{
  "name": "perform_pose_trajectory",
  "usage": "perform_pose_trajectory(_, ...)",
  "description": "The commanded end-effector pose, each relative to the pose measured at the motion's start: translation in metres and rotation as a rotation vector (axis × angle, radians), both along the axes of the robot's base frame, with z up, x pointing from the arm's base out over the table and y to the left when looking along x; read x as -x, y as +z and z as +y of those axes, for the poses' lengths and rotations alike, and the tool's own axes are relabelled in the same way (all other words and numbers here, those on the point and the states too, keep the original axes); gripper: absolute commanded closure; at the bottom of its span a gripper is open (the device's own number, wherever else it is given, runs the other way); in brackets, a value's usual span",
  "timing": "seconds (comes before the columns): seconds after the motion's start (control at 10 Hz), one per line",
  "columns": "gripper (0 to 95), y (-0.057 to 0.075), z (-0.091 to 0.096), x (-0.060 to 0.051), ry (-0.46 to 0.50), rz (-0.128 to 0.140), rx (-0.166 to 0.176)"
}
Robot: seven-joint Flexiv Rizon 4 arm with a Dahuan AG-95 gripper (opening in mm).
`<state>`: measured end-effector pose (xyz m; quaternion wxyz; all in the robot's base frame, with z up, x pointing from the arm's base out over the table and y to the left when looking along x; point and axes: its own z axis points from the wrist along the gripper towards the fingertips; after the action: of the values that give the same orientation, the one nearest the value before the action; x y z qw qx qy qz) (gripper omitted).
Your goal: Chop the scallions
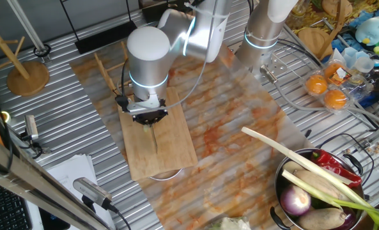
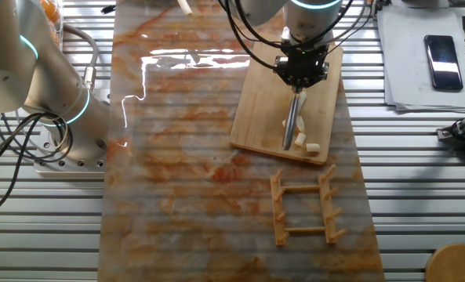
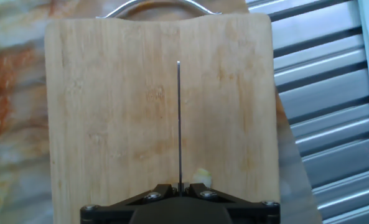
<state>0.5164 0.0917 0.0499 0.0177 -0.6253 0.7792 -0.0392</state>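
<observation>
Scallions (image 2: 303, 141) lie as several short pale chunks on the wooden cutting board (image 2: 263, 102), near the board's edge that faces the small wooden rack (image 2: 304, 207) in the other fixed view. One chunk sits at the board's corner, two more touch or nearly touch the blade, and a further pale piece lies just beside the blade closer to the gripper. The gripper (image 2: 299, 78) hangs over the board with its fingers closed on the handle of a knife (image 2: 292, 125), whose blade runs from the gripper toward the chunks.

In the hand view the knife (image 3: 179, 124) shows edge-on as a thin dark line down the middle of the board (image 3: 109, 112), and one pale scallion piece (image 3: 201, 176) lies just right of the blade, close to the gripper's black body (image 3: 178, 199).

In one fixed view the gripper (image 1: 149, 117) and the knife (image 1: 154, 137) stand over the board (image 1: 170, 147), which rests on a marbled orange-and-white mat (image 1: 240, 128) on the ribbed metal table (image 1: 68, 121). Well apart, a metal bowl (image 1: 282, 185) holds a purple onion (image 1: 296, 201), red chillies (image 1: 333, 167) and a long green-leaved stalk (image 1: 304, 163).
</observation>
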Motion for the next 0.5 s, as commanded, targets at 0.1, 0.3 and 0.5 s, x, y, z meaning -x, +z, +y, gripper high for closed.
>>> perform_pose_trajectory(0.1, 95.0, 0.0010, -0.0001, 0.0000, 0.011, 0.005, 0.000)
perform_pose_trajectory(0.3, 95.0, 0.0011, 0.0000, -0.0001, 0.017, 0.003, 0.000)
perform_pose_trajectory(0.5, 95.0, 0.0014, 0.0003, -0.0004, 0.023, 0.001, 0.000)
